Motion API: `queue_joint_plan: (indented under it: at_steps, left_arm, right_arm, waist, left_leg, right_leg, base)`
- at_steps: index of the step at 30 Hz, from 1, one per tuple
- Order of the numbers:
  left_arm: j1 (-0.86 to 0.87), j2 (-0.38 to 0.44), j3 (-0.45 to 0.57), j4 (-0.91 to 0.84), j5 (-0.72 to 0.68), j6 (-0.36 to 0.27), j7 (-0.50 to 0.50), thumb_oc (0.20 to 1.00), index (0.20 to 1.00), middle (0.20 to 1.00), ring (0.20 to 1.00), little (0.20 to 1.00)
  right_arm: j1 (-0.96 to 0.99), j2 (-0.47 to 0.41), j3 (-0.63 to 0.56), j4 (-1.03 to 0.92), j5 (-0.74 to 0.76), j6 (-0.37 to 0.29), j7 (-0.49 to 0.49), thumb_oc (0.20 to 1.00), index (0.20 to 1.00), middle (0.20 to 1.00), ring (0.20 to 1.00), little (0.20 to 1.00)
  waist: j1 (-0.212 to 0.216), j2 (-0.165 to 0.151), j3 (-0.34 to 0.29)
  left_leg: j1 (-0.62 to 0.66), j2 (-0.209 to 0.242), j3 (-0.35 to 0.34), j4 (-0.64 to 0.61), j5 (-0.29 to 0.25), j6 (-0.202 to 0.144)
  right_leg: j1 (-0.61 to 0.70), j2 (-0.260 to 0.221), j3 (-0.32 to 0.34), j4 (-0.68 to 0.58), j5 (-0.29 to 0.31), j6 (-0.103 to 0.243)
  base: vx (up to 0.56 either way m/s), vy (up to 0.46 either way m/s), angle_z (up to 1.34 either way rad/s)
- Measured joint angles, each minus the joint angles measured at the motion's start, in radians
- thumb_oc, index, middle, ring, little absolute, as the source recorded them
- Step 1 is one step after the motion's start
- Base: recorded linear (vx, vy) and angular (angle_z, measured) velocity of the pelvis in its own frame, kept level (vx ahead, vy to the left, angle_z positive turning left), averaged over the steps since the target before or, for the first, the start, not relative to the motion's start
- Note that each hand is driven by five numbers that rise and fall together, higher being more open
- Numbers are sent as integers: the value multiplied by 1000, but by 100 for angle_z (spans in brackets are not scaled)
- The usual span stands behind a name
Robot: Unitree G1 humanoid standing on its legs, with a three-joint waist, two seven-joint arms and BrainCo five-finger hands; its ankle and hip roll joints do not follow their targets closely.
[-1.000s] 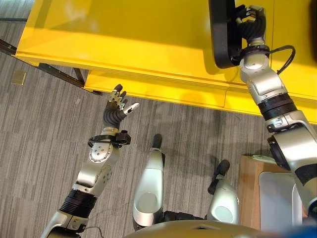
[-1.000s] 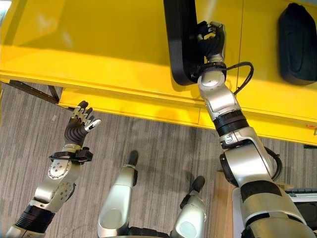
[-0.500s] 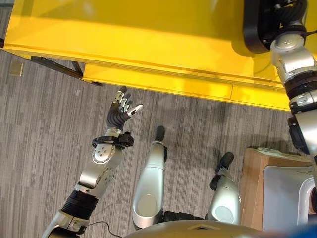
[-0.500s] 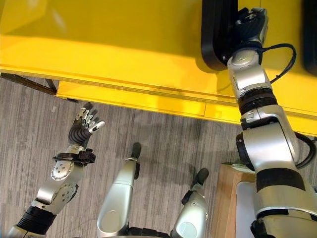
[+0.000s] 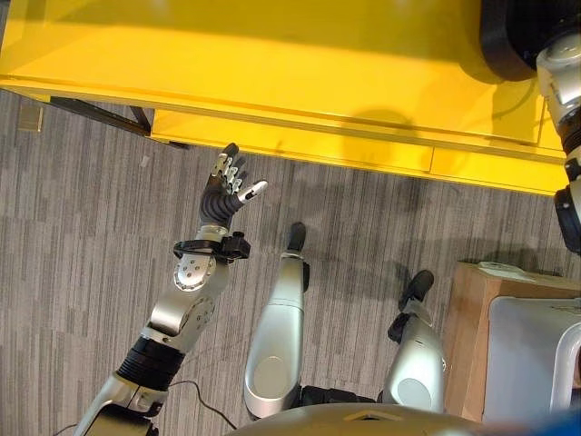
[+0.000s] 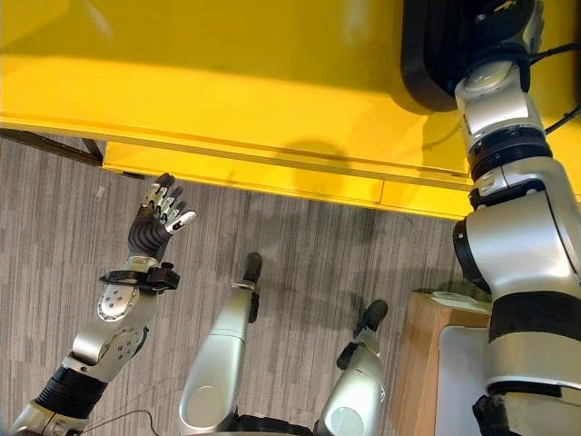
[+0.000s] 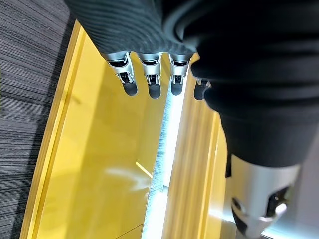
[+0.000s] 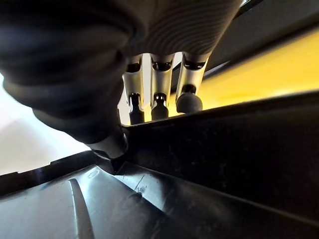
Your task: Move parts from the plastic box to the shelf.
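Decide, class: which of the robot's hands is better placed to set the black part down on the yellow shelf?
The right hand: its fingers grip the black part already over the yellow shelf. The left hand hangs open above the floor, holding nothing.

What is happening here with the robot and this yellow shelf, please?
The robot is putting a black part on the yellow shelf. Its right hand is curled over the edge of the part, which lies on the shelf surface at the robot's right. The left hand is raised over the grey floor in front of the shelf, fingers straight, holding nothing. A wooden stand with a grey box on it is at the robot's right side.
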Motion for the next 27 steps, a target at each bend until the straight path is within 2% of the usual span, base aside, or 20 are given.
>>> queue_joint_plan:
  at_steps: [8, 11, 17, 27]
  left_arm:
    - [0, 0, -9, 0, 0, -15, 3, 1000, 1000, 1000, 1000, 1000]
    - [-2, 0, -9, 0, 0, -15, 19, 1000, 1000, 1000, 1000, 1000]
    - [-17, 0, -7, 0, 3, -29, 36, 1000, 1000, 1000, 1000, 1000]
    - [-23, 1, -6, 0, 0, -32, 36, 1000, 1000, 1000, 1000, 1000]
  right_arm:
    - [-1, 0, 42, 23, -1, 0, 19, 200, 200, 200, 200, 200]
    - [-1, 0, 38, 13, 15, -10, 19, 1000, 1000, 1000, 1000, 1000]
    - [-31, 0, -1, -70, 103, -64, -3, 1000, 1000, 1000, 1000, 1000]
    - [-65, 0, -21, -176, 198, -101, -24, 1000, 1000, 1000, 1000, 1000]
  waist:
    - [4, 0, 0]
    - [3, 0, 0]
    - [-1, 0, 0]
    - [-12, -1, 0]
  left_leg:
    - [-1, 0, -2, -1, 3, 0]
    - [-2, -1, -3, -1, 3, 0]
    - [-3, 0, -3, 0, 3, 0]
    - [-2, 0, -5, 2, 8, 1]
  right_leg:
    - [0, 0, 0, 1, 1, 1]
    - [-1, 0, -1, 1, 1, 1]
    - [-2, 0, -1, 2, 1, 2]
    - [-1, 0, 0, 8, 3, 4]
  base:
    - [0, 0, 0]
    - [0, 0, 0]
    - [0, 0, 0]
    - [0, 0, 0]
